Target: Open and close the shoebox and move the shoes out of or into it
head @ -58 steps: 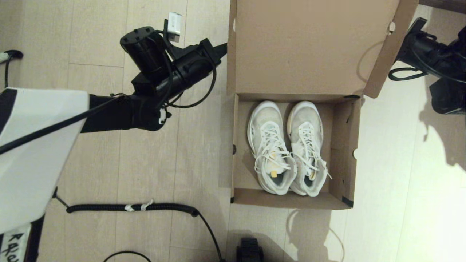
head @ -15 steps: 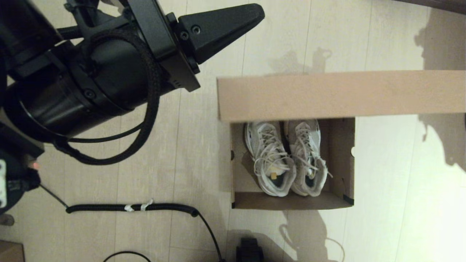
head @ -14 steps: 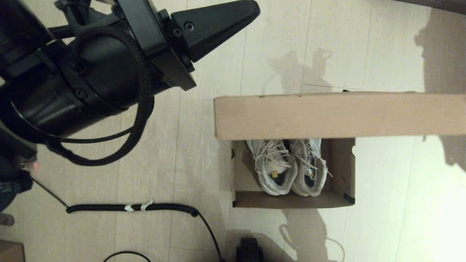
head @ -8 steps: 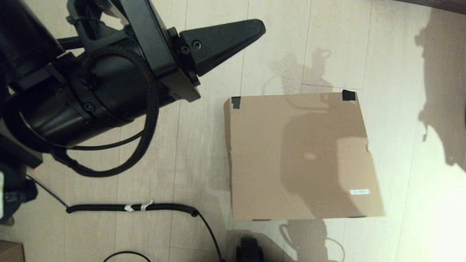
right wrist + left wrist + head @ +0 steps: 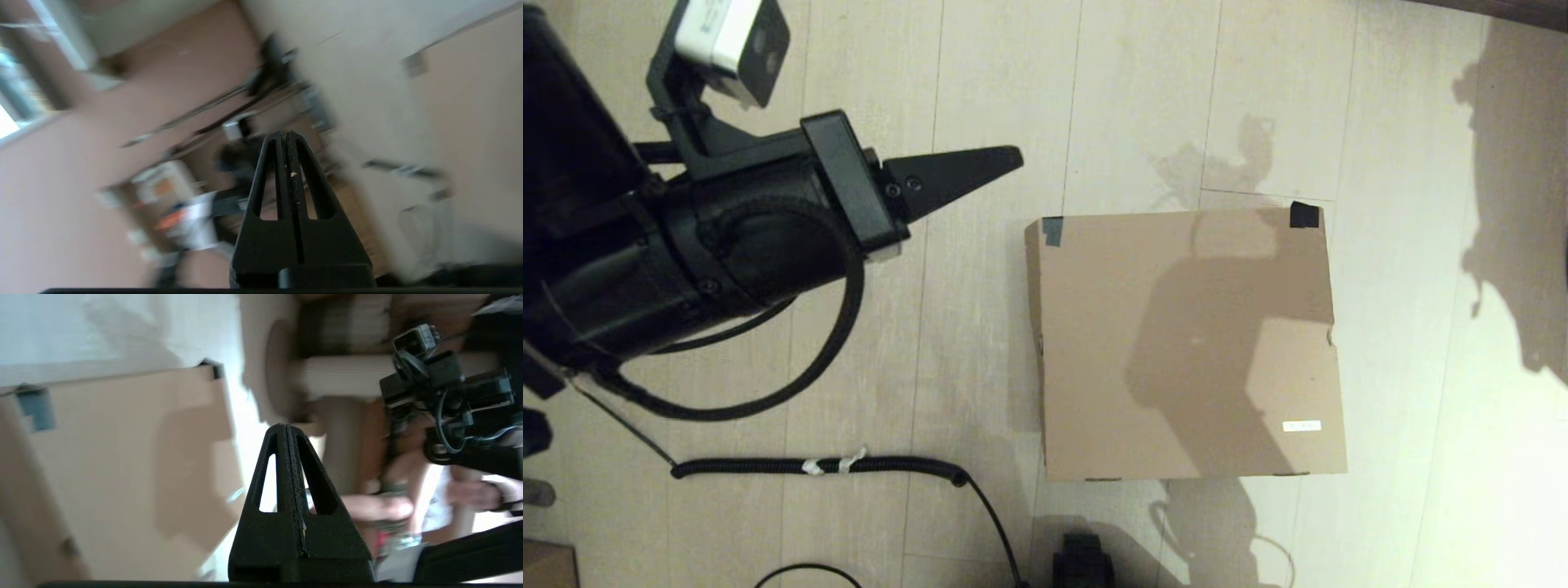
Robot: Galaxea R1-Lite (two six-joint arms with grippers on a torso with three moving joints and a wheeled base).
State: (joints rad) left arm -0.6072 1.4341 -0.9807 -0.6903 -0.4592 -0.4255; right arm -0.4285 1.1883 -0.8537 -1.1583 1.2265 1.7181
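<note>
The brown cardboard shoebox [image 5: 1184, 343] lies on the floor with its lid down flat, black tape on its two far corners and a small white label near its front right. The shoes are hidden inside it. My left gripper [image 5: 1013, 155] hangs in the air to the left of the box, pointing toward it, fingers pressed together and empty. The left wrist view shows the same gripper [image 5: 285, 426] with the box lid [image 5: 122, 469] beyond it. My right gripper [image 5: 284, 134] is shut and empty; it is out of the head view.
A black coiled cable [image 5: 817, 467] lies on the wooden floor in front of the left arm. A dark object [image 5: 1082, 559] sits at the near edge below the box. Bare floor surrounds the box.
The lid has swung down and shut over the shoes. My left arm has pulled back leftward and higher, away from the box. The lid has settled slightly since half a second ago.
</note>
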